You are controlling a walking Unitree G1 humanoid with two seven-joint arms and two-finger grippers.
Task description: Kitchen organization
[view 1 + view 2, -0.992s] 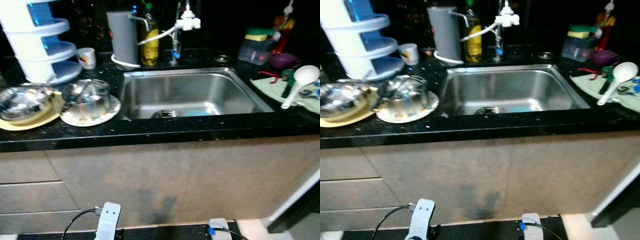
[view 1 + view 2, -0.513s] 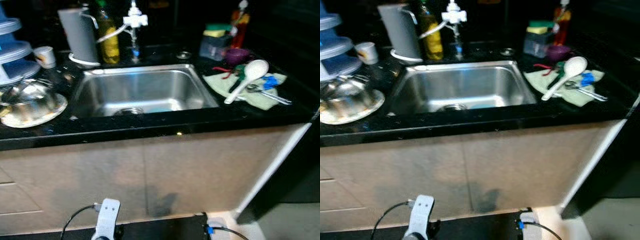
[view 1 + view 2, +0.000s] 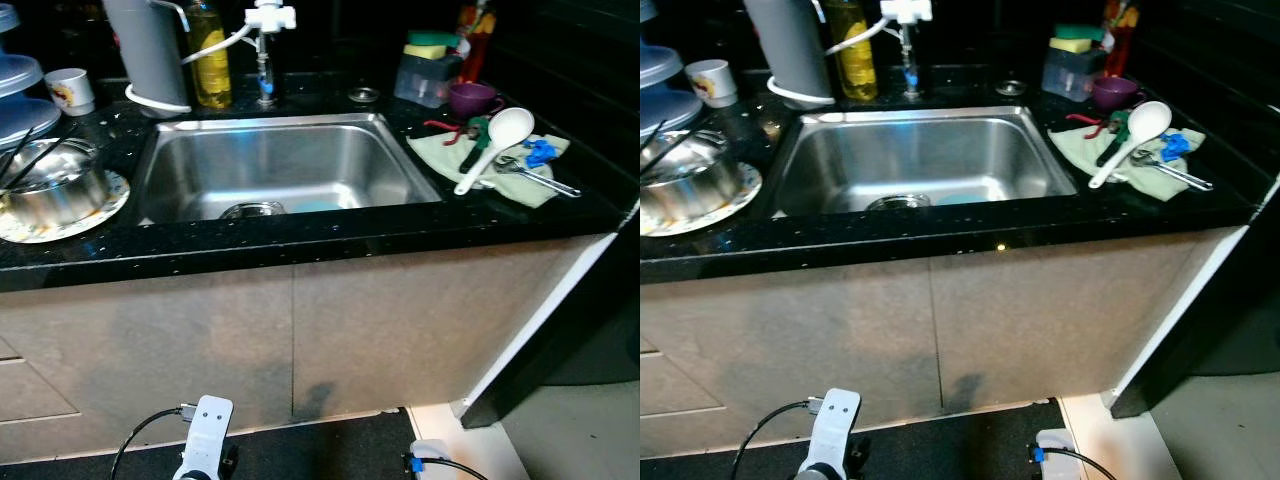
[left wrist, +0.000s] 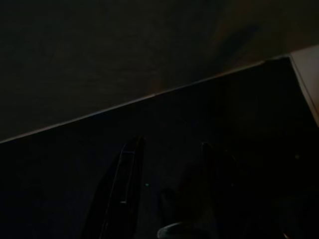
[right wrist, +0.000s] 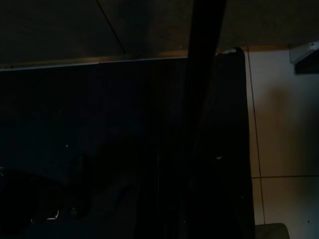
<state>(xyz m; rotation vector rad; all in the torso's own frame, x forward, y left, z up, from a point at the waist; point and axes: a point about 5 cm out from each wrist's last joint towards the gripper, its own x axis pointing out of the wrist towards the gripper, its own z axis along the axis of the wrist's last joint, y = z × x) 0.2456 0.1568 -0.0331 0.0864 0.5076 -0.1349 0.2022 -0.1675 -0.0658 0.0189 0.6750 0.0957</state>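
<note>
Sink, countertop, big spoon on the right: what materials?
Sink: looks like brushed stainless steel, grey with soft streaky reflections. Countertop: black polished stone, probably granite, with pale flecks and a glossy edge. Spoon: white and matte, likely plastic, though glazed ceramic can't be ruled out.

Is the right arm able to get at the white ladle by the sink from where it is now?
Probably not yet: the right end effector hangs low by the floor, below the counter edge, while the white ladle lies on top.

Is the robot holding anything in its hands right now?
No, nothing is held. Both arms hang low by the cabinet. The left gripper has its fingers apart with nothing between them. The right wrist view is too dark to read, but nothing shows there.
</note>
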